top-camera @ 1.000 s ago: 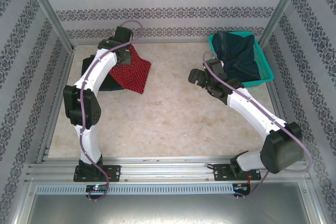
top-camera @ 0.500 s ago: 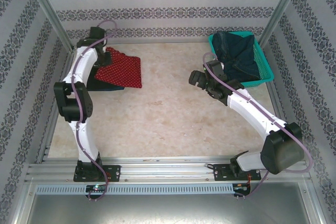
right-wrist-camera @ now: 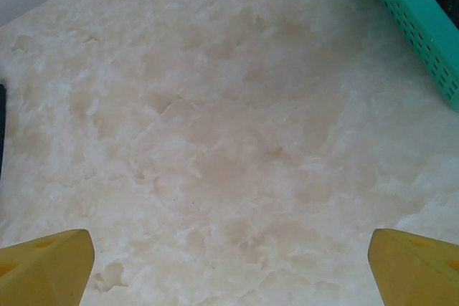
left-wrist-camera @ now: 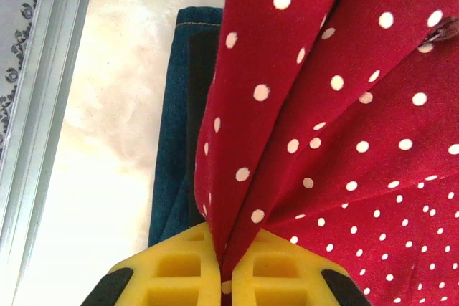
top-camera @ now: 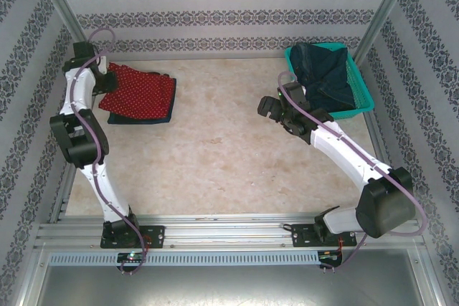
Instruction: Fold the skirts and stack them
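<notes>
Red white-dotted cloth skirt (left-wrist-camera: pixel 323 141): bunched into pleats, lying atop dark blue denim skirt (left-wrist-camera: pixel 176 141).
Left gripper (left-wrist-camera: pixel 224 263): clamped on the red skirt's edge.
Right gripper (right-wrist-camera: pixel 229 256): spread wide, holding nothing.

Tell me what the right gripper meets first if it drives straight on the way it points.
Most likely the bare table top; the open right gripper faces it, the teal basket lying off to one side.

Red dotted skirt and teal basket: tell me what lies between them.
Top view: bare tabletop, plus the open right gripper hanging near the basket.
</notes>
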Robot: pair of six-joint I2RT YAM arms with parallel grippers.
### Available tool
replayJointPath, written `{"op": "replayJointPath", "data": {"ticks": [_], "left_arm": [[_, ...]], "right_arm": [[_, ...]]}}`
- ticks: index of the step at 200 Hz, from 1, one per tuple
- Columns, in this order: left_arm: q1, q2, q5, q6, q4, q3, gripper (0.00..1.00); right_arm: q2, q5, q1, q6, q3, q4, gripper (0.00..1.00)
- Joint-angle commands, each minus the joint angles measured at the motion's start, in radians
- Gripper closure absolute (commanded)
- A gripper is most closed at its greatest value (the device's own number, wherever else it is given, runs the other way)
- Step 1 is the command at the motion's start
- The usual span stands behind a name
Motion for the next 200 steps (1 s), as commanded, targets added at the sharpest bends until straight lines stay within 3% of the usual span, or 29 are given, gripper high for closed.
{"op": "replayJointPath", "data": {"ticks": [1,49,106,113,119,123,145,161,171,200], "left_arm": [[0.006,0.043,0.065,0.027,0.04,0.048,1.0],[0.005,0.118,0.074,-0.016,0.054,0.076,1.0],[0.014,0.187,-0.051,-0.129,0.058,0.102,1.0],[0.015,0.195,-0.066,-0.15,0.052,0.111,0.85],[0.017,0.199,-0.075,-0.167,0.044,0.12,0.62],[0.018,0.2,-0.078,-0.177,0.04,0.125,0.56],[0.019,0.168,-0.071,-0.211,0.002,0.155,0.37],[0.017,0.116,-0.138,-0.262,-0.035,0.174,0.21],[0.017,0.085,-0.176,-0.319,-0.063,0.182,0.16],[-0.024,0.002,-0.115,-0.4,-0.057,0.131,0.02]], "right_arm": [[0.011,-0.008,-0.007,0.017,0.004,-0.009,0.02],[0.011,-0.019,-0.004,0.027,0.001,-0.008,0.02],[0.002,-0.021,-0.006,0.031,-0.014,-0.004,0.02],[0.002,-0.023,-0.006,0.031,-0.016,-0.005,0.02],[0.0,-0.023,-0.006,0.031,-0.017,-0.005,0.02],[0.0,-0.023,-0.006,0.031,-0.018,-0.004,0.02],[-0.004,-0.019,-0.006,0.03,-0.023,-0.007,0.02],[-0.005,-0.014,-0.006,0.028,-0.026,-0.007,0.02],[-0.002,-0.014,-0.006,0.03,-0.026,-0.003,0.02],[0.021,-0.022,-0.008,0.037,-0.022,0.017,0.02]]}}
